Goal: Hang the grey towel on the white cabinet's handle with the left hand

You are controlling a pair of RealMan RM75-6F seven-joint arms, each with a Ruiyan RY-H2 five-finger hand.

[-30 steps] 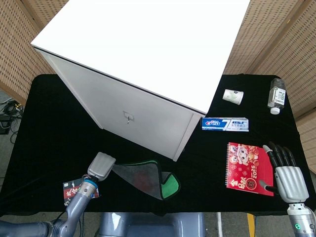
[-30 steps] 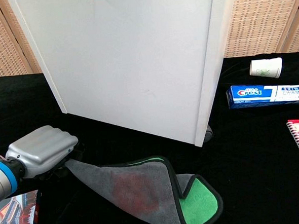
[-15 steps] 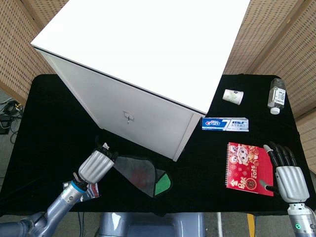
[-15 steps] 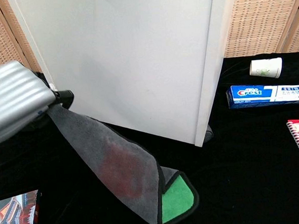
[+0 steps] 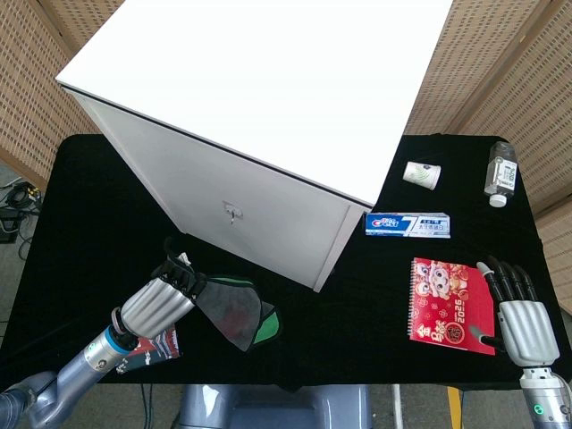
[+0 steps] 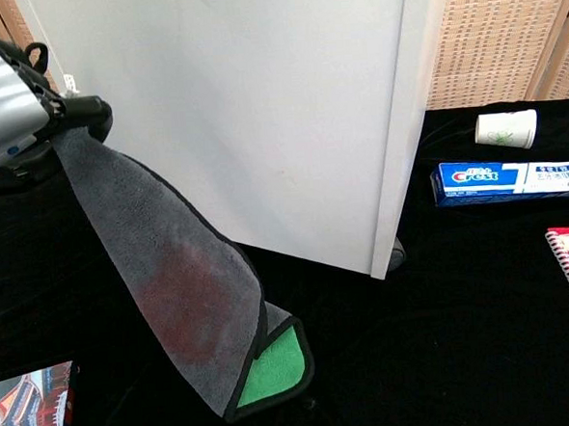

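Left hand [image 5: 159,302] fingers [image 6: 71,112] clamped on one corner of the grey towel [image 6: 183,296]; the towel hung down with its long axis steep. Cabinet handle [image 5: 231,213] lay up and right of the fingers, on the white cabinet [image 5: 259,116]. Right hand [image 5: 517,313] rested well apart, fingers spread.

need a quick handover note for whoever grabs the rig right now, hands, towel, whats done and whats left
Left hand: grips one edge of the grey towel, raised off the table in front of the white cabinet. The towel hangs down from the hand; whether its green-backed lower corner touches the black table I cannot tell.
Right hand: open, holds nothing, beside the red notebook.
Handle: small, on the cabinet front, bare.
Done: towel picked up.
Left: carry the towel up to the handle, drape it there, let go.
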